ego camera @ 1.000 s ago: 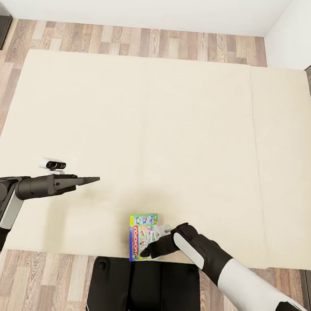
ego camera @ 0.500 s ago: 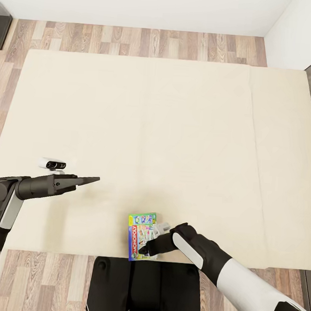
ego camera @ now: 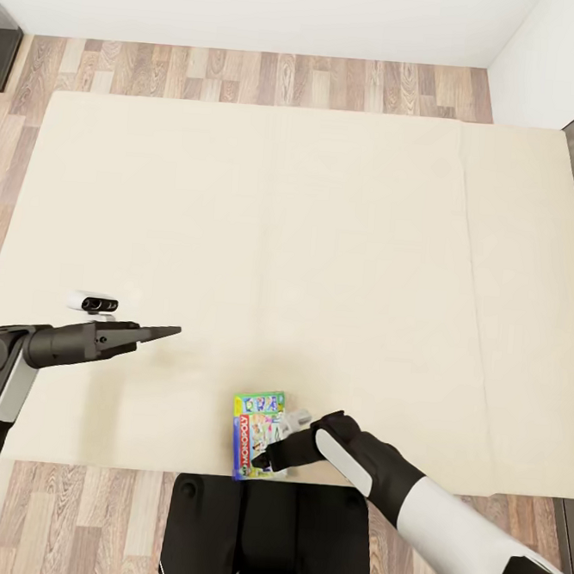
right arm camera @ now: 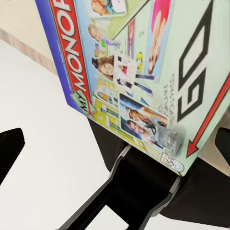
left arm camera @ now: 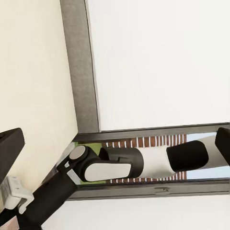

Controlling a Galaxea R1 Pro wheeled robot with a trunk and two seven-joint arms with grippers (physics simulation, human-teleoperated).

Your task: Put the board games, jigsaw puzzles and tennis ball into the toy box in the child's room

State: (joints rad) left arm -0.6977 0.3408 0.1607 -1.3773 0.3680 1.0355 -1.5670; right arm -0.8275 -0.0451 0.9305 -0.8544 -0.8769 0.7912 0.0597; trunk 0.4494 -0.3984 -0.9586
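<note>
1. Head view: your right gripper (ego camera: 262,460) sits at the near edge of the bed (ego camera: 239,231), right at the near end of the Monopoly box (ego camera: 256,435). The box lies flat on the beige mattress near that edge, its red banner running along its left side. Your right forearm comes in from the lower right and covers the box's near right corner. You cannot tell from this view whether the fingers grip the box or only touch it.

2. Head view, other side: your left gripper (ego camera: 169,332) hovers over the left part of the mattress, well apart from the box, pointing toward the middle of the bed. Its fingers are spread wide; they only line up into one thin dark point in this view. Wood-plank floor (ego camera: 252,77) shows beyond the far edge of the bed.

3. Left wrist view: you see the beige mattress, the grey bed frame (left arm camera: 80,67), and your right arm (left arm camera: 120,165) crossing the picture. Two dark fingertips show, one at the left edge and one at the right; the fingers are spread wide here.

4. Right wrist view: the Monopoly box (right arm camera: 139,72) looms very close, tilted across the picture, its lower edge reaching over your own dark base. Dark fingertips (right arm camera: 9,143) show far out at the picture's edges, so the fingers stand spread wide here, with the box between them.
</note>
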